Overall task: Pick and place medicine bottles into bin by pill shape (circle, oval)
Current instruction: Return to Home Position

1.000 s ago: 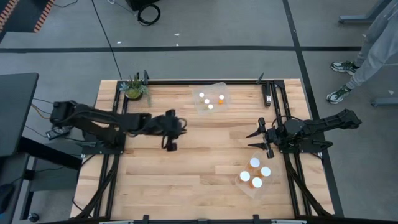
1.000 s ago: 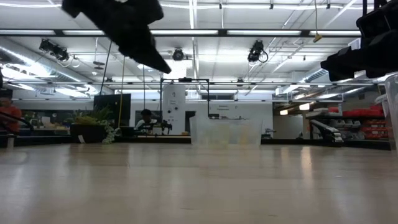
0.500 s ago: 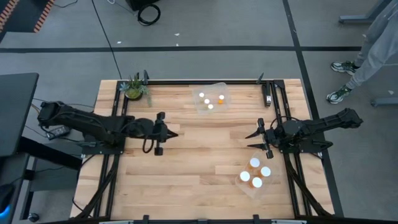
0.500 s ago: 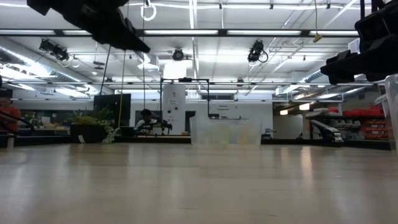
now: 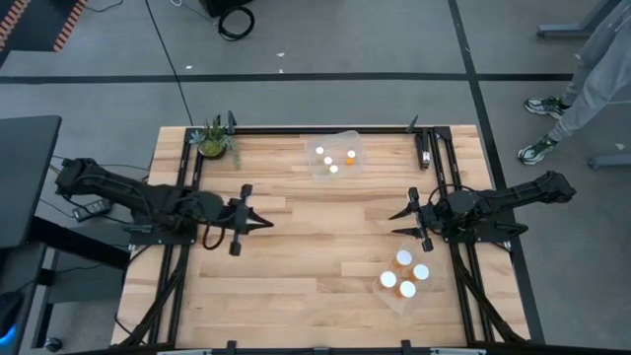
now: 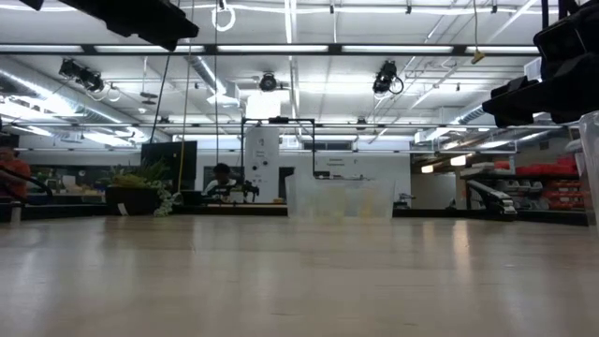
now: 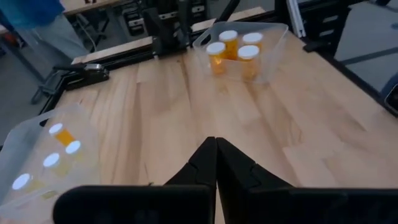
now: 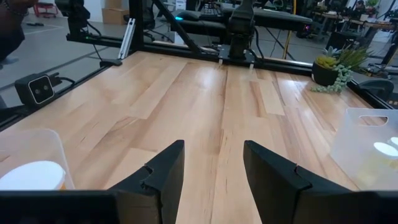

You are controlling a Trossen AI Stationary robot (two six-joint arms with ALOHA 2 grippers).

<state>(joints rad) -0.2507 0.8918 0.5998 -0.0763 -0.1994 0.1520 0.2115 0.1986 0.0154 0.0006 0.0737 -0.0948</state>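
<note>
The medicine bottles, orange with white caps, all stand or lie inside two clear bins. The far bin (image 5: 335, 156) holds several bottles (image 5: 328, 160) and also shows in the left wrist view (image 7: 43, 162). The near-right bin (image 5: 406, 278) holds several bottles (image 5: 405, 259), also seen in the left wrist view (image 7: 228, 43). My left gripper (image 5: 246, 219) (image 7: 216, 142) is shut and empty, above the table's left part. My right gripper (image 5: 412, 219) (image 8: 213, 146) is open and empty, above the table's right part, just far of the near-right bin.
A small potted plant (image 5: 214, 141) stands at the far left corner. Black frame rails (image 5: 426, 148) run along the table's sides. A person's legs (image 5: 577, 89) show on the floor beyond the far right corner. Bare wood (image 5: 325, 237) lies between the two grippers.
My left gripper has drawn back toward the table's left edge and a little toward the near edge, and has risen; in the low view it has gone up toward the picture's top. My right arm has kept still.
</note>
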